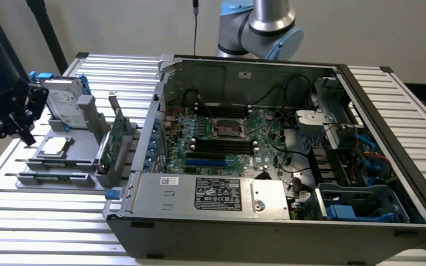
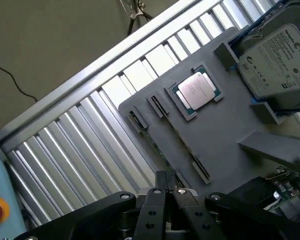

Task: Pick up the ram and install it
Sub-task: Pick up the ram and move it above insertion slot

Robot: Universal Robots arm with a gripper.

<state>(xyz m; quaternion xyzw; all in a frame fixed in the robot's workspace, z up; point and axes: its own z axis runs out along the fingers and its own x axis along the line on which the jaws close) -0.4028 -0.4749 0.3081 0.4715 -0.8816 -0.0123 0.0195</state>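
Standing on edge in a slot of the grey tray (image 2: 220,132) on the slatted worktop (image 2: 80,145), the ram (image 2: 149,139) is seen as a thin green strip near the tool (image 2: 167,185), whose jaws are shut with nothing between them. The ram is judged light, stiff and fragile. It would best be gripped along its upper edge, with the chips and contacts spared.

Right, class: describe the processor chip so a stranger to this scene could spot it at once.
Find the open computer case; on the exterior view's left of it sits a grey tray. Lying flat on it is the chip, a small silver-topped square with a green rim. The hard drive beside it is bigger, with blue rails, and the green card stands on edge.
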